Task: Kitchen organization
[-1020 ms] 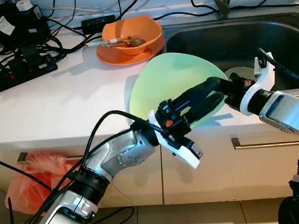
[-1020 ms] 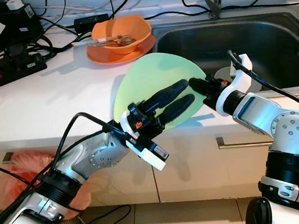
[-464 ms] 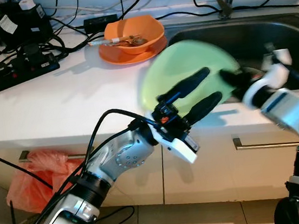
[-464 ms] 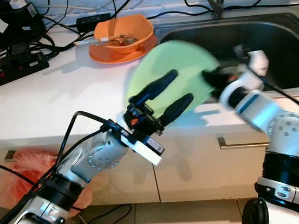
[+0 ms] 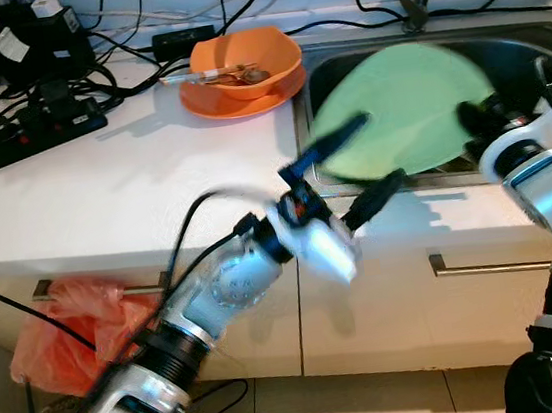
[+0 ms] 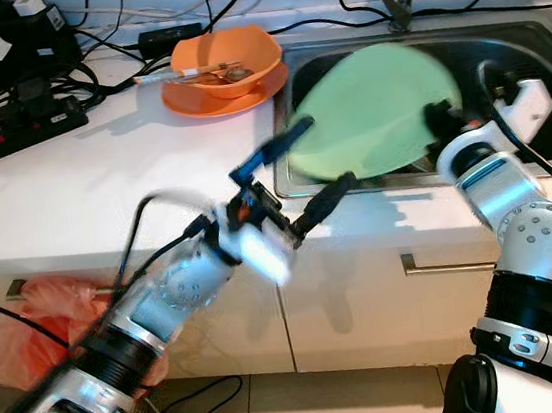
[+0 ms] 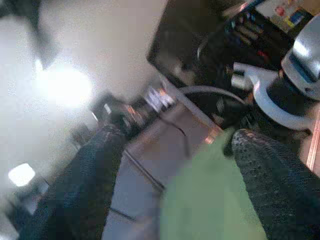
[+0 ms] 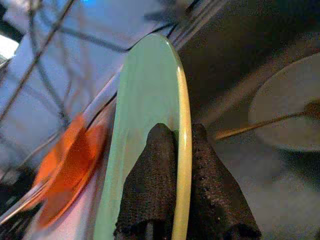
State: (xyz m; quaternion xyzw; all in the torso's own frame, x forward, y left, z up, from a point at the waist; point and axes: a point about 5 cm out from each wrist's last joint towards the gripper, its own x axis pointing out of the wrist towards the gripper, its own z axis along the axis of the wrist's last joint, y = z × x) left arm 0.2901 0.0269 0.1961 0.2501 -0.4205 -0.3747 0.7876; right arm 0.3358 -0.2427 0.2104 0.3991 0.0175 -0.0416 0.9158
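The right tool [image 8: 175, 150] pinches the rim of a green plate [image 5: 400, 111], holding it tilted over the sink [image 5: 538, 43]. The left tool [image 5: 352, 172], spread wide, hangs just beside it; orange bowl [image 5: 243, 64] rests on the table [image 5: 102, 187].

A smooth, matt pale green plastic plate [image 5: 400, 111] sits pinched between rough, textured black fingers [image 8: 150, 185]. The sink [image 5: 528, 44] is dull brushed steel. The bench [image 5: 104, 197] is smooth, glossy white. An orange bowl [image 5: 243, 64] and orange plate [image 5: 205, 102] look like shiny plastic. A crinkled red plastic bag [image 5: 54, 329] lies below.
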